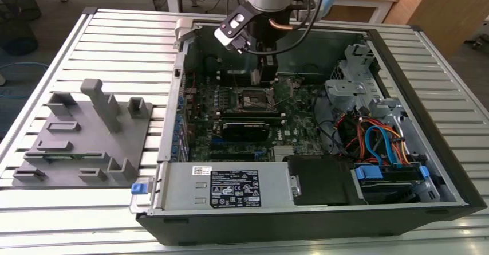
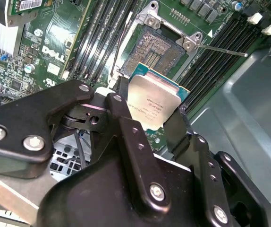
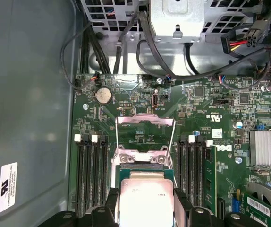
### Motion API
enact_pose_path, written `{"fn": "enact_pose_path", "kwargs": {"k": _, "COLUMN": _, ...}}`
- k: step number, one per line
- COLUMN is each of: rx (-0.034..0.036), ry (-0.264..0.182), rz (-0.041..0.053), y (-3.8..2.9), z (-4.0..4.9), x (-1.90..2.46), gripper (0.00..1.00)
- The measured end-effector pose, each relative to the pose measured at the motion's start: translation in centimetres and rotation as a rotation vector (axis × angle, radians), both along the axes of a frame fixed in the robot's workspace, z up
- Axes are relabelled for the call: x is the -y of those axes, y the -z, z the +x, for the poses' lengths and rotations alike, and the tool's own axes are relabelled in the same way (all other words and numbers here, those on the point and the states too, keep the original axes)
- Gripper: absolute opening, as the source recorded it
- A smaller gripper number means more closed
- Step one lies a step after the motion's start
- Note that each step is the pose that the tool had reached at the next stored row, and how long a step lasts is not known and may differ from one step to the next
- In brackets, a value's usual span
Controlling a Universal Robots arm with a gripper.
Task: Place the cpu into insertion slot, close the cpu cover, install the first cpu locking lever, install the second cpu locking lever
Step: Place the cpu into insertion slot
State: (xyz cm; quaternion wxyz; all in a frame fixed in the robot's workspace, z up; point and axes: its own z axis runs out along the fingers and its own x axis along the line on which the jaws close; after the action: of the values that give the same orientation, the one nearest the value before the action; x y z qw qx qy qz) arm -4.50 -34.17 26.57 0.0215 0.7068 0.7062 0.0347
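Note:
My gripper is shut on the cpu, a flat square chip with a dull silver top, gripped by two opposite edges between black fingers. The chip hangs tilted just above the insertion slot, whose dark pin field lies bare inside a silver rim. In the first wrist view the cpu sits between the fingertips of the gripper. Beyond it, the cpu cover stands flipped up. A thin locking lever sticks out beside the slot. In the exterior view the gripper hovers over the slot.
Long black memory slots flank the socket on both sides. A black card lies nearer the case front, with a power supply and a drive cage with cables. A grey fixture block sits outside the case, at the exterior view's left.

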Motion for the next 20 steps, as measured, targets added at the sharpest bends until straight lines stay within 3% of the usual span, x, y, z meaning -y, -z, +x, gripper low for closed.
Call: {"fn": "enact_pose_path", "kwargs": {"k": 20, "rx": -0.0001, "ry": 0.000, "rz": -0.0001, "y": 0.49, "z": 0.00, "x": 0.00, "gripper": 0.54}}
